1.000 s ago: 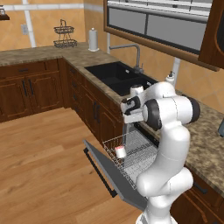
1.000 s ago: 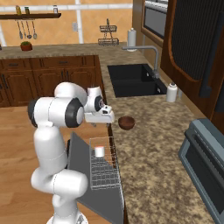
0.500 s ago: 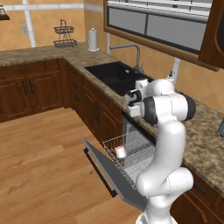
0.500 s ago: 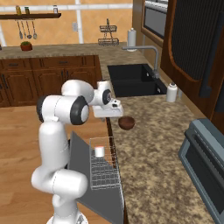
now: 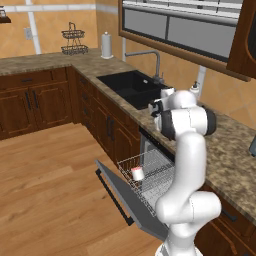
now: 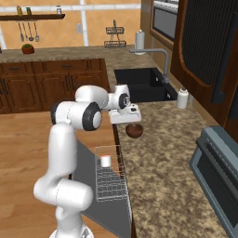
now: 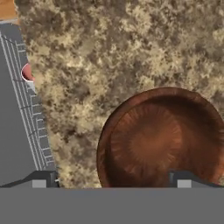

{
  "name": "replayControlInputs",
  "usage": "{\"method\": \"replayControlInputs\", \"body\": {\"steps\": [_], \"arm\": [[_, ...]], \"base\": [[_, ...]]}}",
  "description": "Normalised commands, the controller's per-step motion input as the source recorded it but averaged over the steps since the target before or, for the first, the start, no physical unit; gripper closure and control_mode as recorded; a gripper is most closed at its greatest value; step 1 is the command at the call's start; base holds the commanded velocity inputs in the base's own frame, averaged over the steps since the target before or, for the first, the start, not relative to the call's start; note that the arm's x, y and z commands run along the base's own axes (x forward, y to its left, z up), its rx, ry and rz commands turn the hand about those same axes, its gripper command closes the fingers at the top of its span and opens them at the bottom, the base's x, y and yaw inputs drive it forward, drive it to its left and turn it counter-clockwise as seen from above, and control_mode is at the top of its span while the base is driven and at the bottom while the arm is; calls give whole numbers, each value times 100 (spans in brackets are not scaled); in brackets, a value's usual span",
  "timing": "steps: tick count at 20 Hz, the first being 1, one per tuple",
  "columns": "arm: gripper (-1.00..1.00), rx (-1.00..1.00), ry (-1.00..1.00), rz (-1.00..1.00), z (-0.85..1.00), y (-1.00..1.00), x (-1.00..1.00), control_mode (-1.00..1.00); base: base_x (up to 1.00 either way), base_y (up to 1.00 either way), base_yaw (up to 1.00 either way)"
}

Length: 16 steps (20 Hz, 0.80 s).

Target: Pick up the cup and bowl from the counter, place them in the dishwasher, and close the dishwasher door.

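The two-finger gripper (image 7: 111,181) hangs open and empty straight above the round, dark reddish-brown bowl (image 7: 162,140). One fingertip lies over the bowl's inside, the other past its rim over the speckled brown-grey granite counter (image 7: 131,48). Being round, the bowl has no long axis. Beyond the counter edge, the small white cup (image 6: 106,161) sits in the dishwasher's white wire rack (image 6: 111,179). The arm reaches forward, hand pointing down.

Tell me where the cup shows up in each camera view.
Left base view: the cup stands in the rack, lower centre.
Right base view: in the rack, left of centre, low.
Hand view: its rim at the left edge.
Shared landmark: the white wire rack.
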Motion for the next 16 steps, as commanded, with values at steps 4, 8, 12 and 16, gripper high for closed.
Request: {"method": "replayControlInputs", "body": {"steps": [4,8,12,16], "arm": [[-100,0,6,8,-27,-4,21,-100],[-100,0,6,9,-38,-3,10,-100],[-100,0,2,9,-35,-9,5,-100],[100,0,2,8,-46,-2,0,-100]], "base": [[0,0,0],[0,0,0],[0,0,0],[0,0,0]]}}
